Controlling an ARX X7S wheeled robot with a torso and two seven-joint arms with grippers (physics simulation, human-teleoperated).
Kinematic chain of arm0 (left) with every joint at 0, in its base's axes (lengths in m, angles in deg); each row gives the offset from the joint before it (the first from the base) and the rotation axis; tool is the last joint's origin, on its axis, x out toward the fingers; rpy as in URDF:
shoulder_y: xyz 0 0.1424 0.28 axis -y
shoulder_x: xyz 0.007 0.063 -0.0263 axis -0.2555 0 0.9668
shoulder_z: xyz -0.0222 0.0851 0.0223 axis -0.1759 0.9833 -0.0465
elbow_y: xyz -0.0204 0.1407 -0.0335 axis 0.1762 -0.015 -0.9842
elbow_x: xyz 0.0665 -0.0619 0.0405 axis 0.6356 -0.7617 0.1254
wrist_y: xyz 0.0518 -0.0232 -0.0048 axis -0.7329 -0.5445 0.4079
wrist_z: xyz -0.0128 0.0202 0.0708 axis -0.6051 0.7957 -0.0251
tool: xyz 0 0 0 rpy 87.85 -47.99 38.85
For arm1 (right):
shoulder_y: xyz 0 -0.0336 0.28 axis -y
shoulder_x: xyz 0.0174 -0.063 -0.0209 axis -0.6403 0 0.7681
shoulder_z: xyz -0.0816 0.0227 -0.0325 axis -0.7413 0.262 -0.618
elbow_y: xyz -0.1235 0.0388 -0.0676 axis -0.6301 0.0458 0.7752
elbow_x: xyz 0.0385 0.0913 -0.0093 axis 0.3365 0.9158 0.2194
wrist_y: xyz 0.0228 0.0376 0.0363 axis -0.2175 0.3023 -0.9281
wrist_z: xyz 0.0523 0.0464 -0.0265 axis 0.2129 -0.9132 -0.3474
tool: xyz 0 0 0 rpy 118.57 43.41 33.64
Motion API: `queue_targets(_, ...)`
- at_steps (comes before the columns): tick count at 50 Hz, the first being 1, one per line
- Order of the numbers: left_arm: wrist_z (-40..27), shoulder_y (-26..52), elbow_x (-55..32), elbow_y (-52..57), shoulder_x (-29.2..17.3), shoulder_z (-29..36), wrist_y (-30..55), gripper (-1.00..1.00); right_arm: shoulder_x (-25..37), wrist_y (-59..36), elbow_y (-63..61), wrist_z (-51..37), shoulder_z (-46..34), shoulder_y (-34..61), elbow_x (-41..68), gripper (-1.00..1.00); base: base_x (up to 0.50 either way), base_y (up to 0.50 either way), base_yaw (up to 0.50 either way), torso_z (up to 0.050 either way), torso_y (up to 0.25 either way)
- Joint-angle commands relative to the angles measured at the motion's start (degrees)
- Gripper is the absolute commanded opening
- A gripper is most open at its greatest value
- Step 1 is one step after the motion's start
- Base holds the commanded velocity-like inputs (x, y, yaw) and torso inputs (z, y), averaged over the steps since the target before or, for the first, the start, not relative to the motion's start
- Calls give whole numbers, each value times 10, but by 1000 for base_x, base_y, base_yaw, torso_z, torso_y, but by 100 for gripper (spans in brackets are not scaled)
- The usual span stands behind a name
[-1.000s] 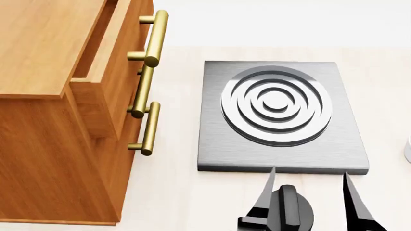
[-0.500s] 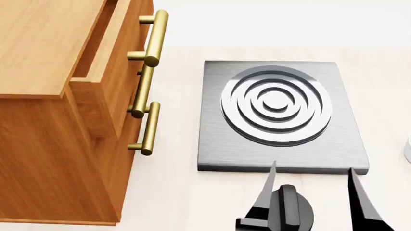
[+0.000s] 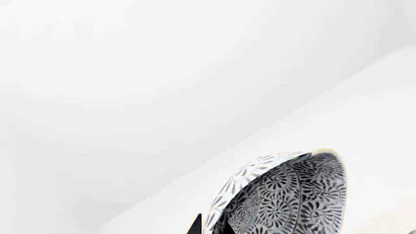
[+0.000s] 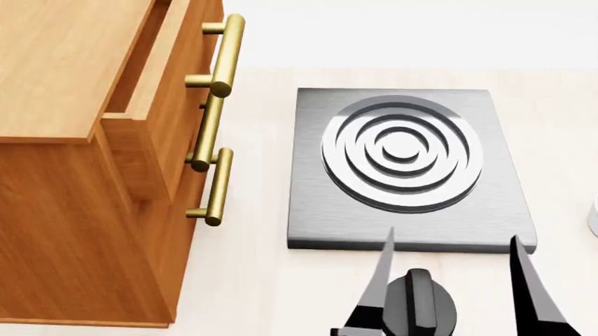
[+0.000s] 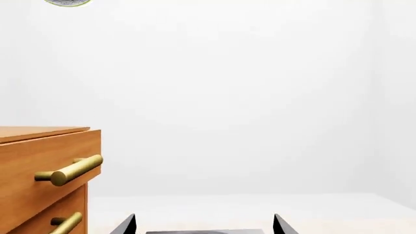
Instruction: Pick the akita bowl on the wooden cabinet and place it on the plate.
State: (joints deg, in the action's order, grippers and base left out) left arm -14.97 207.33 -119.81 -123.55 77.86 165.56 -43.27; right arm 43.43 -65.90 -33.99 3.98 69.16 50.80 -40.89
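A: Bowl position? Black-and-white flower-patterned akita bowl (image 3: 286, 195) fills the low part of the left wrist view, tipped on edge, right at the left hand. Only a dark sliver of that hand shows, so I cannot tell whether it pinches the bowl.

B: Noted. Right hand (image 4: 450, 283) hangs over the pale surface (image 4: 252, 280) with its black fingers spread wide, nothing between them, tips at the near edge of the grey square metal burner slab (image 4: 411, 164).

A: Orange-brown wooden cabinet (image 4: 66, 105) stands left of the slab, top drawer slightly open.
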Motion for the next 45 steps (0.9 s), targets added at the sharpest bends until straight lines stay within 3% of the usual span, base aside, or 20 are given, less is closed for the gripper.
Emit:
queue_targets(1, -62, 5, -50, 134, -51, -4, 33, -100, 6, -9, -30, -6, -4, -3, -7, 100, 0, 0, 0, 0, 0)
queue_targets(10, -142, -2, -98, 286, -120, -40, 85, -100, 8, -16, -47, -8, -9, -2, -12, 100, 0, 0, 0, 0, 0)
queue_targets(45, -244, -2, -170, 449, -175, -123, 181, -100, 25, -72, -146, -36, -21, -2, -37, 100, 0, 0, 0, 0, 1)
